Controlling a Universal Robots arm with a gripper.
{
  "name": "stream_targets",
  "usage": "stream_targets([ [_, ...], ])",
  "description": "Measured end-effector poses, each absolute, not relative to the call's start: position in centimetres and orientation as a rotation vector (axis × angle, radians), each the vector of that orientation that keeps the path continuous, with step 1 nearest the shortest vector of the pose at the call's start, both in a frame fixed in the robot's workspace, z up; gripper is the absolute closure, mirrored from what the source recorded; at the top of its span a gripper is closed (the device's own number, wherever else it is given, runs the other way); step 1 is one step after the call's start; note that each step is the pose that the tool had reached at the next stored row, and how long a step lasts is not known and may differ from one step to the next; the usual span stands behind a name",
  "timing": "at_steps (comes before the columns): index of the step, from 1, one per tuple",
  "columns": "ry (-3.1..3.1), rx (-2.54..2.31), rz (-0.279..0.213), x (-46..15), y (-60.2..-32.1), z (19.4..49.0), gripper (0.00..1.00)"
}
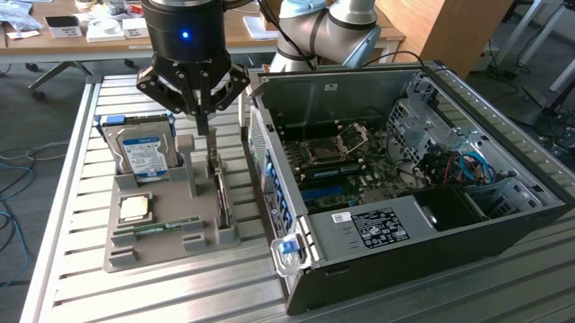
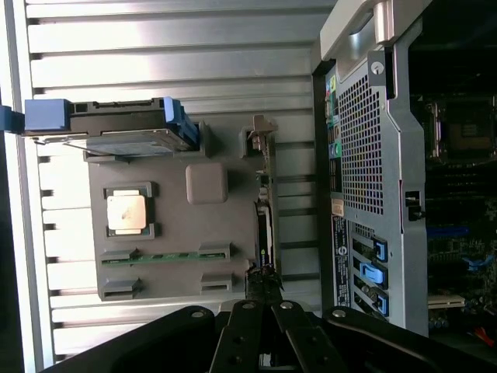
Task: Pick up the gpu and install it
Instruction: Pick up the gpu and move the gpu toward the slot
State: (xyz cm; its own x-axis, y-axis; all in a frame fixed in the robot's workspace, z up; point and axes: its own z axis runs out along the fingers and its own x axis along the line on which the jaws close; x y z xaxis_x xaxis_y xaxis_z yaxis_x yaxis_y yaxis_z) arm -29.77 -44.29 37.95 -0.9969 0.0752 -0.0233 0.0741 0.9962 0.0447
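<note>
The gpu (image 1: 220, 195) stands on edge as a thin dark card in a slot of the grey holder (image 1: 171, 239), on the side nearest the computer case. In the wrist view the gpu (image 2: 265, 225) shows edge-on, with its metal bracket at the far end. My gripper (image 1: 204, 129) hangs over one end of the card with its fingers pressed together. In the wrist view my gripper (image 2: 264, 289) lines up with the card's near end. I cannot tell whether the fingertips touch the card.
The holder (image 2: 233, 225) also carries a blue-labelled hard drive (image 1: 144, 151), a square processor (image 1: 134, 207) and a green RAM stick (image 1: 166, 227). The open computer case (image 1: 404, 229) lies on the exterior view's right, its motherboard (image 1: 351, 168) exposed. A slatted metal table (image 1: 180, 296) is underneath.
</note>
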Motion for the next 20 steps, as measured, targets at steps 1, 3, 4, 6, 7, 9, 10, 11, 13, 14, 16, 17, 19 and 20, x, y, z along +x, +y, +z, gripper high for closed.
stream_targets([
  [1,3.114,0.116,0.068,-29.77,-44.29,37.95,0.89],
  [3,3.114,0.116,0.068,-29.77,-44.29,37.94,0.77],
  [4,3.114,0.116,0.068,-29.77,-44.29,37.95,0.77],
  [6,3.114,0.116,0.068,-29.77,-44.29,37.95,0.71],
  [7,3.114,0.116,0.068,-29.77,-44.29,37.95,0.64],
  [9,3.114,0.116,0.068,-29.77,-44.29,37.94,0.64],
  [10,3.114,0.116,0.068,-29.77,-44.29,37.95,0.64],
  [11,3.114,0.116,0.068,-29.77,-44.29,37.95,0.64],
  [13,3.114,0.116,0.068,-29.77,-44.29,37.94,0.63],
  [14,3.114,0.116,0.068,-29.77,-44.29,37.95,0.63],
  [16,3.114,0.116,0.068,-29.77,-44.29,37.94,0.57],
  [17,3.114,0.116,0.068,-29.78,-44.29,37.87,0.57],
  [19,3.114,0.116,0.068,-29.78,-44.29,37.55,0.57],
  [20,3.114,0.116,0.068,-29.77,-44.29,37.37,0.57],
])
